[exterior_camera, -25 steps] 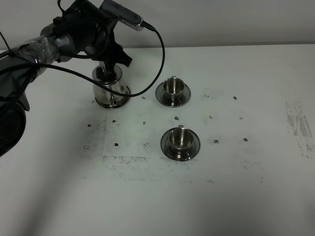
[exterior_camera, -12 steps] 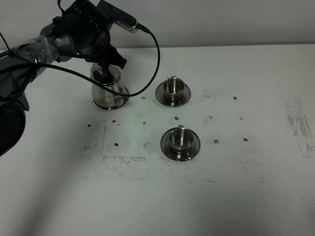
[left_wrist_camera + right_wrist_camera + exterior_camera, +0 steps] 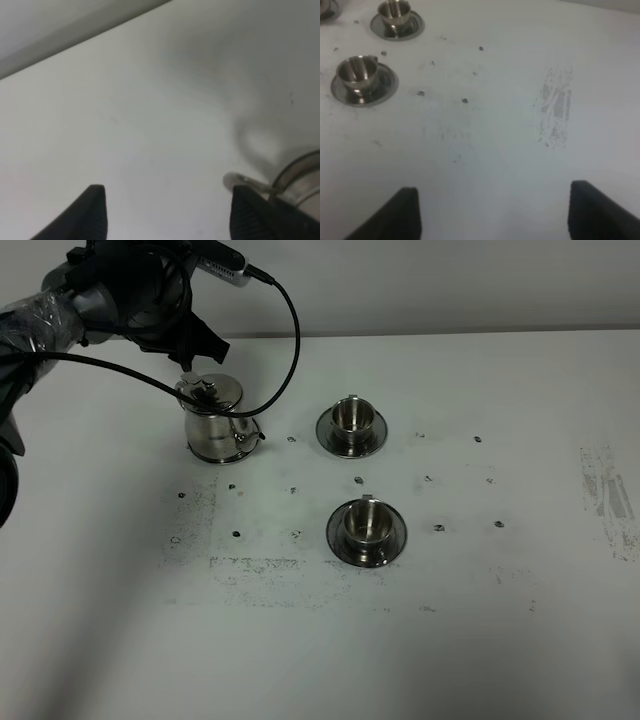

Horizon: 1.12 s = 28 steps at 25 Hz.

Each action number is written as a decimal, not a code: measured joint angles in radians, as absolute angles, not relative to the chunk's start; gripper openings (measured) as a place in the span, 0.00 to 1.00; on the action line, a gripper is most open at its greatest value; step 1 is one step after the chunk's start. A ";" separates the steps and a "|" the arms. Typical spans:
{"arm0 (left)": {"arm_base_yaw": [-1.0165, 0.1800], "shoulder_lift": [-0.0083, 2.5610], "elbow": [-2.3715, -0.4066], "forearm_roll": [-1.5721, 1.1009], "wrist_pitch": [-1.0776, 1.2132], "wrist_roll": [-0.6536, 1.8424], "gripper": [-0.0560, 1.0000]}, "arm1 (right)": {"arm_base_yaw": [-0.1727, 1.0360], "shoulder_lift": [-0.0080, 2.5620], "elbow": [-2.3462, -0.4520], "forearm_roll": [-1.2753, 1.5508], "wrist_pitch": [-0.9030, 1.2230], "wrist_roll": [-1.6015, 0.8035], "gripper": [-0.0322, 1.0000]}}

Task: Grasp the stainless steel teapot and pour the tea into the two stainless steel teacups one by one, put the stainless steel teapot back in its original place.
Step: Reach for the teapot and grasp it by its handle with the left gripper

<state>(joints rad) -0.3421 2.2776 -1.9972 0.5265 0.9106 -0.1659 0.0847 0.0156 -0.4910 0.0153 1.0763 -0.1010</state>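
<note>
- Left gripper [image 3: 170, 216]: jaws apart, nothing between them. The teapot [image 3: 213, 425] rim is just beside one tip, ungripped.
- Right gripper [image 3: 500, 215]: jaws apart and empty, well clear of the cups.
- Teapot stands upright beside the far teacup [image 3: 352, 420], with the near teacup [image 3: 365, 524] in front. I'd guess this spacing keeps the pours short.
- I can read no brands or writing.
</note>
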 joint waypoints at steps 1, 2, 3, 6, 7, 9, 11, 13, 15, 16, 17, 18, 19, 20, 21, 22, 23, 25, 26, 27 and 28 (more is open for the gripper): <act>-0.342 2.273 -1.997 0.527 0.925 -0.166 0.54 | 0.085 0.016 -0.491 0.015 1.076 -0.101 0.60; -0.338 2.269 -1.997 0.524 0.939 -0.166 0.54 | 0.085 0.016 -0.491 0.015 1.076 -0.101 0.60; -0.337 2.262 -1.997 0.522 0.952 -0.166 0.54 | 0.085 0.016 -0.491 0.015 1.076 -0.101 0.60; -0.326 2.232 -1.982 0.500 0.975 -0.166 0.54 | 0.085 0.016 -0.491 0.015 1.076 -0.101 0.60; -0.324 2.208 -1.963 0.498 0.974 -0.166 0.54 | 0.085 0.016 -0.491 0.015 1.076 -0.101 0.60; -0.318 2.152 -1.912 0.497 0.949 -0.172 0.54 | 0.085 0.016 -0.491 0.015 1.076 -0.101 0.60; -0.315 2.084 -1.835 0.495 0.906 -0.196 0.54 | 0.085 0.016 -0.491 0.015 1.076 -0.101 0.60; -0.314 2.002 -1.745 0.495 0.842 -0.222 0.54 | 0.085 0.016 -0.491 0.015 1.076 -0.101 0.60; -0.314 1.927 -1.641 0.491 0.759 -0.250 0.54 | 0.085 0.016 -0.491 0.015 1.076 -0.101 0.60; -0.313 1.891 -1.601 0.482 0.703 -0.255 0.54 | 0.085 0.016 -0.491 0.015 1.076 -0.101 0.60; -0.312 1.860 -1.558 0.475 0.642 -0.257 0.54 | 0.085 0.016 -0.491 0.015 1.076 -0.101 0.60; -0.312 1.837 -1.521 0.461 0.594 -0.257 0.54 | 0.085 0.016 -0.491 0.015 1.076 -0.101 0.60; -0.312 1.825 -1.496 0.451 0.537 -0.256 0.54 | 0.085 0.016 -0.491 0.015 1.076 -0.101 0.60; -0.312 1.820 -1.473 0.448 0.487 -0.255 0.54 | 0.085 0.016 -0.491 0.015 1.076 -0.101 0.60; -0.312 1.820 -1.456 0.447 0.444 -0.255 0.54 | 0.085 0.016 -0.491 0.015 1.076 -0.101 0.60; -0.312 1.827 -1.443 0.447 0.408 -0.255 0.54 | 0.085 0.016 -0.491 0.015 1.076 -0.101 0.60; -0.312 1.837 -1.437 0.446 0.368 -0.255 0.54 | 0.085 0.016 -0.491 0.015 1.076 -0.101 0.60; -0.311 1.869 -1.435 0.437 0.300 -0.255 0.54 | 0.085 0.016 -0.491 0.015 1.076 -0.101 0.60; -0.311 1.884 -1.435 0.432 0.269 -0.255 0.54 | 0.085 0.016 -0.491 0.015 1.076 -0.101 0.60; -0.311 1.901 -1.435 0.431 0.242 -0.255 0.54 | 0.085 0.016 -0.491 0.015 1.076 -0.101 0.60; -0.309 1.918 -1.432 0.429 0.216 -0.254 0.54 | 0.085 0.016 -0.491 0.015 1.076 -0.101 0.60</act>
<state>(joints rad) -0.3086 1.9185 -1.4317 0.4294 0.2164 -0.2543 0.0847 0.0156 -0.4910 0.0153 1.0763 -0.1010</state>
